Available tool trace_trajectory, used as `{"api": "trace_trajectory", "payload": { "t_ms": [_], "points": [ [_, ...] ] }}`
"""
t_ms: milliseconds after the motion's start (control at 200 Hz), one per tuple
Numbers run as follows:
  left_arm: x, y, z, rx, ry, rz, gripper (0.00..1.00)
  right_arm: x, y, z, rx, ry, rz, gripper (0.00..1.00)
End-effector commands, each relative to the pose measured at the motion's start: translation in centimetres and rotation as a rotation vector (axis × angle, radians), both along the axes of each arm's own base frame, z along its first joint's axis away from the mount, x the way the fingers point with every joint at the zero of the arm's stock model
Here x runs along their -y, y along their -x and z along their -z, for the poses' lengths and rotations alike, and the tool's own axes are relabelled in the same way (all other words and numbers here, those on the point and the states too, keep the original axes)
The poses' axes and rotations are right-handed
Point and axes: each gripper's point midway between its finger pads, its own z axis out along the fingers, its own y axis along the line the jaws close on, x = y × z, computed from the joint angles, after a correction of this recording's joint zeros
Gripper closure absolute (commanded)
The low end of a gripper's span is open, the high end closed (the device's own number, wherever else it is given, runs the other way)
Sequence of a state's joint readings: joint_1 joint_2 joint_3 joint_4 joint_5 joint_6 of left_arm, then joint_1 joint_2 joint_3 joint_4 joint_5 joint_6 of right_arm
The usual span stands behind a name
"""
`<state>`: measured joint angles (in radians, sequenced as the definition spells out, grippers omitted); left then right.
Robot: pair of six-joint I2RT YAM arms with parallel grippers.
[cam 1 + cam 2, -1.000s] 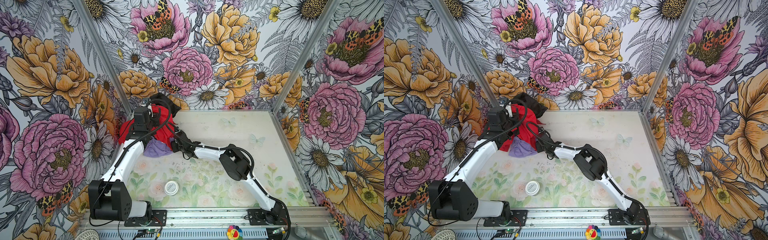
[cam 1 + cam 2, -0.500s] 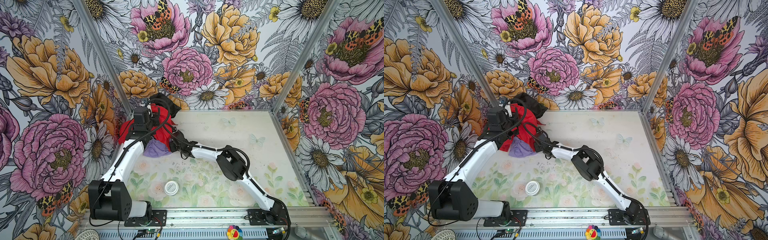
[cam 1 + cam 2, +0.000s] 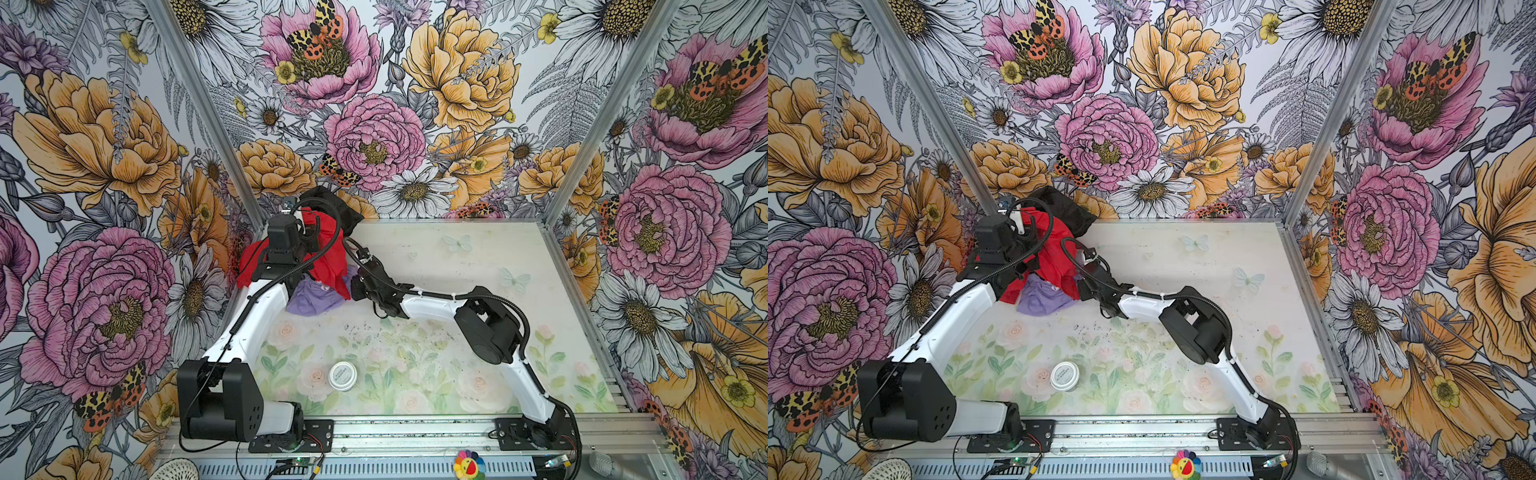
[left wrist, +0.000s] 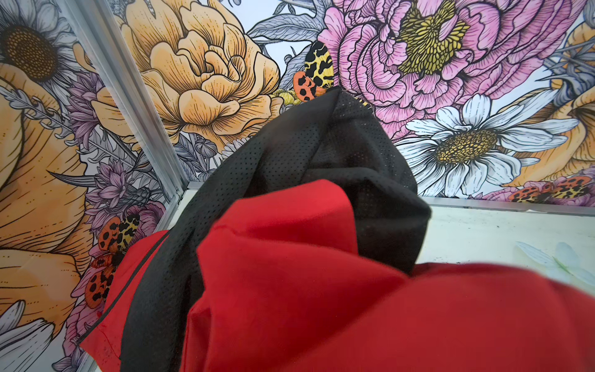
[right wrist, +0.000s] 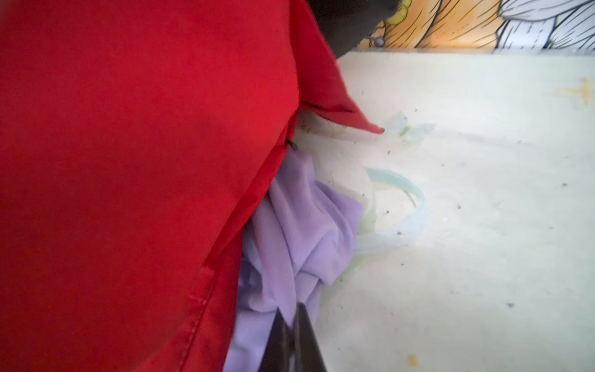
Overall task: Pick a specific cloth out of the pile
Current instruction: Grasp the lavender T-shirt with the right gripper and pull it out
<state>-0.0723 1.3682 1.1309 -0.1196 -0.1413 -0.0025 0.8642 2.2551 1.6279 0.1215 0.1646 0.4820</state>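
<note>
The right gripper (image 5: 289,310) has its two dark fingers (image 5: 304,335) pressed together on a bunched fold of the cloth (image 5: 306,225). Only their tips enter the right wrist view, the rest cut off at the frame edge. The lavender fabric lies on the table (image 3: 457,270) at the near edge of the pile (image 3: 1054,249), half tucked under the hanging hem of the red cloth (image 5: 128,161), so its full extent is hidden. In both top views it shows as a small crumpled patch (image 3: 309,297) between the two arms.

The left gripper (image 3: 307,240) is closed, but its fingers cannot be seen. Red fabric (image 4: 289,290) fills the lower part of the left wrist view and covers them, and whether any cloth sits between them is not visible. Beyond the red rises the black cloth (image 4: 289,154), a perforated mesh propped against the back left corner of the floral walls (image 3: 332,203).

Well apart, toward the front of the table, sits a small round white tin (image 3: 342,376) — its label too small to read.
</note>
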Motion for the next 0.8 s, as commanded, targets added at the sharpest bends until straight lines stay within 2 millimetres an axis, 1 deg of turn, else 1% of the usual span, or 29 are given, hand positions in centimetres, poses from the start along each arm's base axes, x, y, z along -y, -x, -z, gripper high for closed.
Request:
{"api": "trace_trajectory", "payload": {
  "t_ms": [0, 215, 325, 335, 350, 590, 691, 796],
  "points": [
    [-0.7, 0.5, -3.1, 0.112, 0.019, -0.027, 1.00, 1.6, -1.4, -5.2, 0.077, -0.111, 0.055, 1.00],
    [-0.7, 0.6, -3.2, 0.120, 0.018, -0.028, 1.00, 4.7, -2.1, -7.5, 0.106, -0.131, 0.105, 1.00],
    [-0.7, 0.7, -3.3, 0.127, 0.014, -0.029, 1.00, 5.4, -1.5, -8.6, 0.116, -0.138, 0.112, 1.00],
    [-0.7, 0.7, -3.3, 0.127, 0.014, -0.028, 1.00, 6.4, -2.3, -8.6, 0.119, -0.137, 0.132, 1.00],
    [-0.8, 0.7, -3.3, 0.128, 0.014, -0.030, 1.00, 6.9, -2.5, -8.8, 0.121, -0.137, 0.140, 1.00],
    [-0.8, 0.7, -3.2, 0.125, 0.010, -0.031, 1.00, 10.3, -2.8, -10.6, 0.149, -0.140, 0.194, 1.00],
    [-0.7, 0.7, -3.1, 0.126, 0.010, -0.029, 1.00, 11.4, -2.9, -11.3, 0.154, -0.150, 0.201, 1.00],
    [-0.5, 0.7, -3.1, 0.126, 0.012, -0.021, 1.00, 12.1, -2.9, -11.5, 0.161, -0.141, 0.206, 1.00]
  ]
}}
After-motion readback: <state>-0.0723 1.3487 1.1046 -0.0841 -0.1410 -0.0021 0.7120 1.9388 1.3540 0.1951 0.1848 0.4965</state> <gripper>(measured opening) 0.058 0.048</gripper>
